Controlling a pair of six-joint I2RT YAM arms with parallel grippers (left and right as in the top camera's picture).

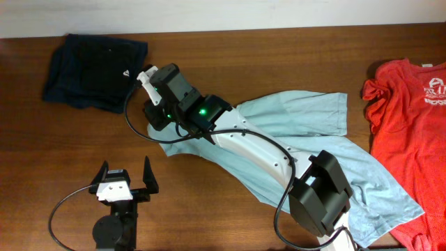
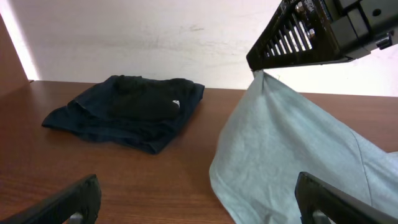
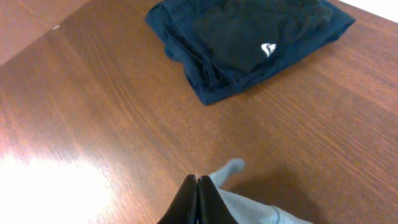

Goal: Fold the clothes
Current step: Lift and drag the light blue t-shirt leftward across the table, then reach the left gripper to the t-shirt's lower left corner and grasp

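The wooden worktop (image 1: 279, 56) carries three garments. The pale blue T-shirt (image 1: 306, 115), the largest, lies loosely spread and crumpled, so it is probably the piece being folded now. The red T-shirt (image 1: 411, 139) lies unfolded against the blue shirt's right end in the overhead view, apparently waiting its turn. Whether the two overlap I cannot tell. A navy garment (image 1: 94, 70) sits well apart beyond the blue shirt's opposite end. It is already a neat stack, which suggests that spot is for finished pieces.

The right hand (image 3: 198, 186) is closed tight, pinching the blue shirt's edge at that end. The left wrist view shows the cloth tented upward, likely so it can be carried over into a fold. The left hand (image 1: 125, 166) hovers near that same end, spread wide and holding nothing.
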